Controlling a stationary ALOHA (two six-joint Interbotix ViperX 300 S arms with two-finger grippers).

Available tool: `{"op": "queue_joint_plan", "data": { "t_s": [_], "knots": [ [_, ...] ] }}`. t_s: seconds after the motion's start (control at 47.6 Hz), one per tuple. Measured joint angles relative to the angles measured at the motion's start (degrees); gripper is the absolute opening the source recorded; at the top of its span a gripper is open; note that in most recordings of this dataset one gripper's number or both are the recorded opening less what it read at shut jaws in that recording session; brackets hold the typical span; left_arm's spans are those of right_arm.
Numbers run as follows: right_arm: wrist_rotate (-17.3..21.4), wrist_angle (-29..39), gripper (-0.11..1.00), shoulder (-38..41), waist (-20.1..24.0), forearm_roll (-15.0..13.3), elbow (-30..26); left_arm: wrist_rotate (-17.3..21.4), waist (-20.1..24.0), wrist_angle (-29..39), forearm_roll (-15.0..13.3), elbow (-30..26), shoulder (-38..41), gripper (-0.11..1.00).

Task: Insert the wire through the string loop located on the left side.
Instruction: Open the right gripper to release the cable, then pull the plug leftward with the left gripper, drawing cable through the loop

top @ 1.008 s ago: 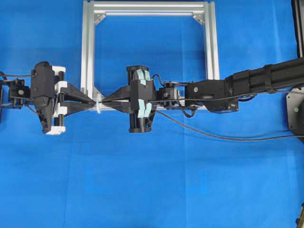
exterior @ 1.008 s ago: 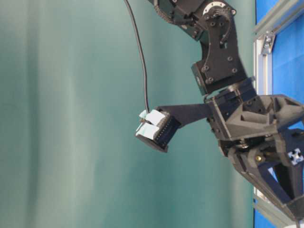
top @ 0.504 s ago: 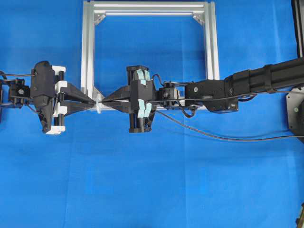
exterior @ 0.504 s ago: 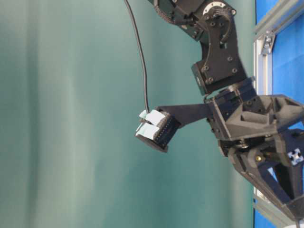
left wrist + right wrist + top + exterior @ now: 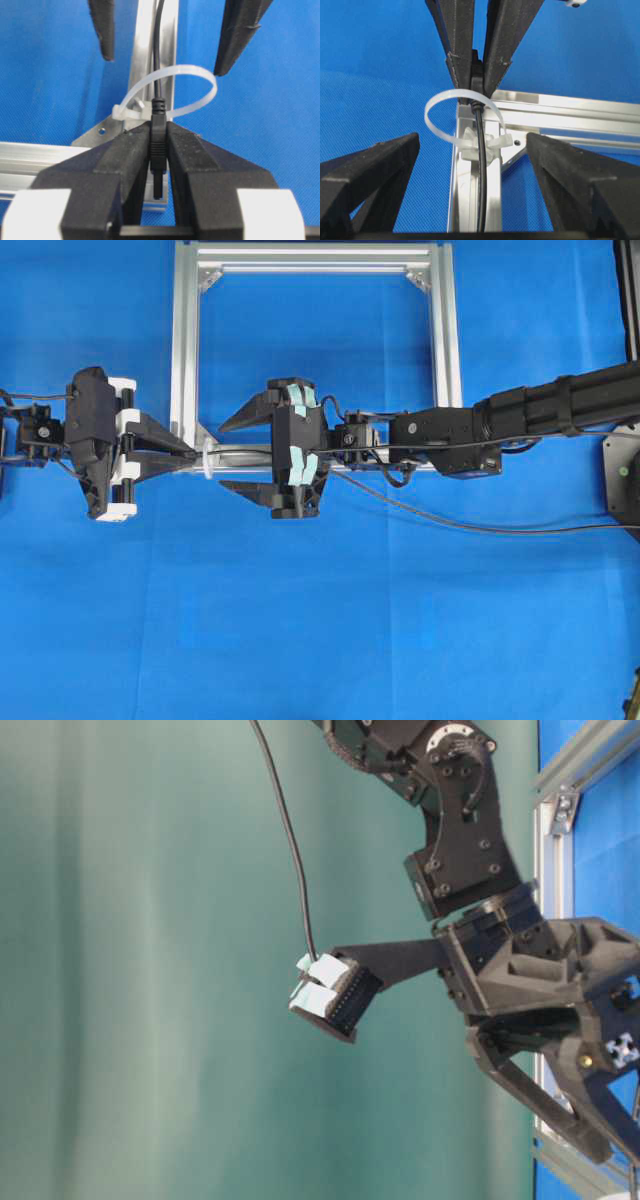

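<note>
The wire (image 5: 158,100) is a thin black cable, and it passes through the white string loop (image 5: 197,71) at the frame's left corner. My left gripper (image 5: 158,131) is shut on the wire's ribbed plug tip just past the loop. My right gripper (image 5: 222,455) stands open on the other side of the loop, its fingers spread wide either side of the wire without touching it. In the right wrist view the wire (image 5: 480,170) lies along the frame bar and runs under the string loop (image 5: 436,107) into the left gripper (image 5: 476,70). The string loop (image 5: 207,460) sits between the two grippers, with the left gripper (image 5: 193,452) beside it.
The square silver aluminium frame (image 5: 185,340) lies on a blue cloth. The wire's slack (image 5: 450,525) trails off to the right across the cloth below the right arm (image 5: 540,415). A black base plate (image 5: 622,475) sits at the right edge.
My right gripper has opened wide and let go of the wire. My left gripper stays shut on the plug in the same place.
</note>
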Motion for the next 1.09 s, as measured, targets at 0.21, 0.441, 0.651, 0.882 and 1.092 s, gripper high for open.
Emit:
{"op": "queue_joint_plan", "data": {
  "t_s": [0.21, 0.441, 0.651, 0.882, 1.092],
  "knots": [
    [0.0, 0.0, 0.96, -0.09, 0.0, 0.26, 0.0, -0.09, -0.09, 2.9, 0.0, 0.97, -1.49, 0.08],
    [0.0, 0.09, 0.96, -0.09, 0.0, 0.26, 0.0, -1.32, 0.0, 9.58, 0.0, 4.66, -10.28, 0.08],
    [0.0, 0.09, 0.96, -0.09, 0.0, 0.26, 0.0, -2.81, 0.0, 17.23, 0.0, 7.29, -22.5, 0.08],
    [0.0, 0.0, 0.96, 0.0, 0.09, 0.26, 0.0, -3.08, 0.0, 28.74, 0.0, 7.65, -37.62, 0.08],
    [0.0, 0.0, 0.96, 0.0, 0.0, 0.26, 0.0, -2.72, 0.0, 42.19, 0.0, 7.03, -53.0, 0.08]
  ]
}}
